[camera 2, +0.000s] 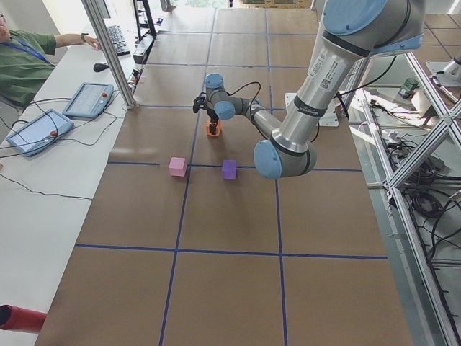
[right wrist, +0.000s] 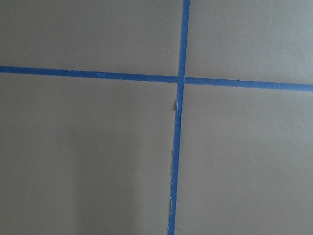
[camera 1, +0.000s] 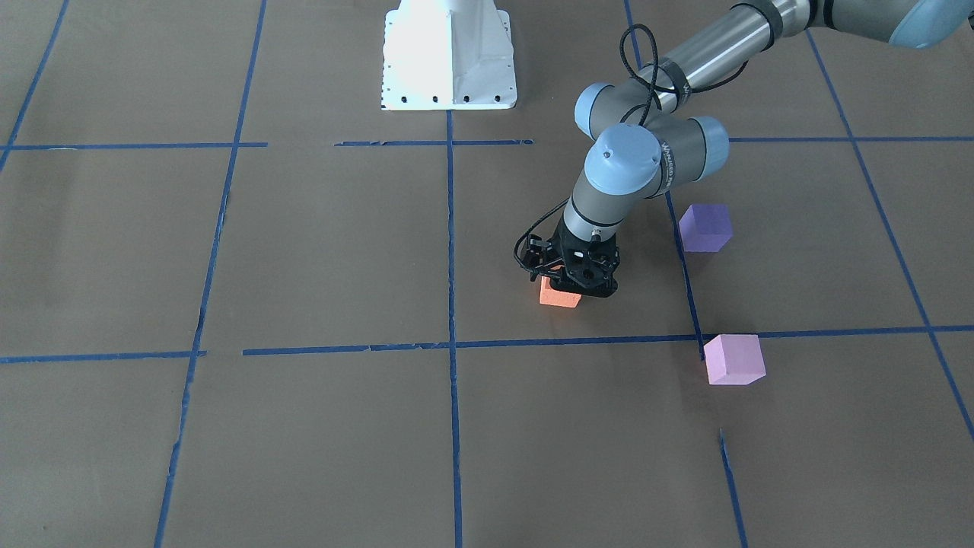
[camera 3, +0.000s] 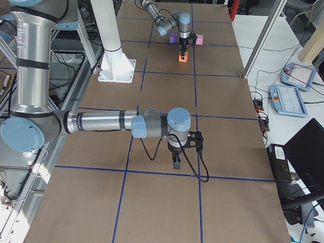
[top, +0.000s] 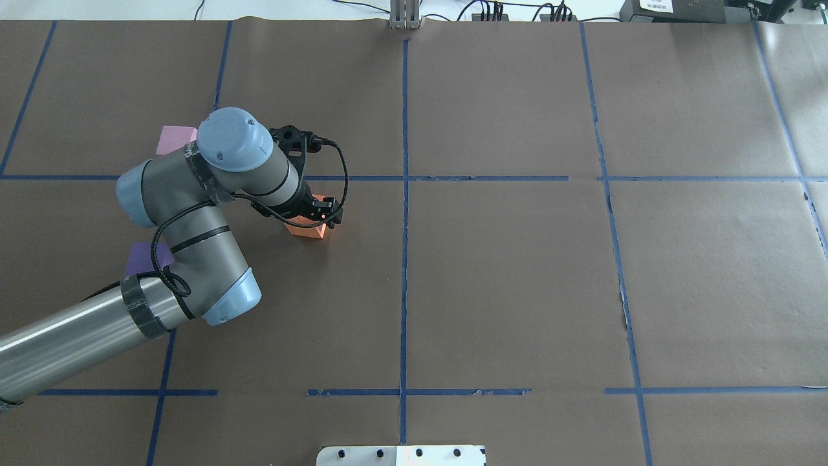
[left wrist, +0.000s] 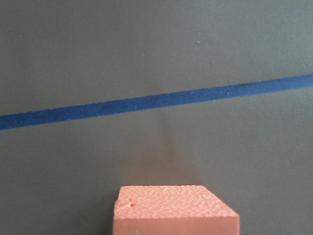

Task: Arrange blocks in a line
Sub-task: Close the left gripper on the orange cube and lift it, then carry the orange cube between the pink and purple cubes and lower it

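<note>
The orange block (camera 1: 557,296) sits on the brown table paper near the middle and fills the bottom of the left wrist view (left wrist: 173,210). My left gripper (camera 1: 569,288) is down over it, its fingers still wide open and just starting to close around the block. It also shows in the overhead view (top: 312,221). The dark violet block (camera 1: 705,227) and the light pink block (camera 1: 734,359) lie apart on the robot's left side. My right gripper (camera 3: 175,162) points down at bare paper far from the blocks; its jaw state cannot be told.
Blue tape lines (camera 1: 450,344) divide the paper into squares. The white robot base (camera 1: 449,61) stands at the table's back edge. An operator (camera 2: 29,58) and teach pendants (camera 2: 88,99) are beside the table's far side.
</note>
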### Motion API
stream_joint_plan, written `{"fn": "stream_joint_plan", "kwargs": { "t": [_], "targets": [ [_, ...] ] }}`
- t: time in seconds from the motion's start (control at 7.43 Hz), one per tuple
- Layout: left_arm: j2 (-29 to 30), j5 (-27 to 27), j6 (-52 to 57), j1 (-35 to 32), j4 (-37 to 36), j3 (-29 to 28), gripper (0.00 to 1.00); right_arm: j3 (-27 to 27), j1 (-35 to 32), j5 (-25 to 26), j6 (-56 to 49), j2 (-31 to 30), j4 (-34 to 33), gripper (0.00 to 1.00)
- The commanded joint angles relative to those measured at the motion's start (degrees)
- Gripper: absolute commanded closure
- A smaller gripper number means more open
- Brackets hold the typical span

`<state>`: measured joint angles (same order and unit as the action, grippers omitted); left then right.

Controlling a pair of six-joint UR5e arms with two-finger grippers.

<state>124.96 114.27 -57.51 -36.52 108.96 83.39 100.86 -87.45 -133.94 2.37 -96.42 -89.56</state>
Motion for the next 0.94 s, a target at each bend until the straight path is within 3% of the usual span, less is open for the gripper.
{"fn": "stream_joint_plan", "kwargs": {
  "t": [0.0, 0.4, 0.67, 0.81],
  "targets": [
    [-0.3, 0.6, 0.6, -1.5, -2.0, 1.1, 1.0, 0.0, 0.0, 0.0, 0.0, 0.0, 0.0, 0.0],
    [-11.0, 6.0, 3.3, -9.1, -2.3, 11.0, 0.98, 0.0, 0.0, 0.0, 0.0, 0.0, 0.0, 0.0],
    [-19.6, 9.8, 11.1, -12.8, -1.4, 10.5, 0.96, 0.0, 0.0, 0.0, 0.0, 0.0, 0.0, 0.0],
    [-19.8, 9.9, 11.6, -12.8, -1.4, 9.1, 0.9, 0.0, 0.0, 0.0, 0.0, 0.0, 0.0, 0.0]
  ]
}}
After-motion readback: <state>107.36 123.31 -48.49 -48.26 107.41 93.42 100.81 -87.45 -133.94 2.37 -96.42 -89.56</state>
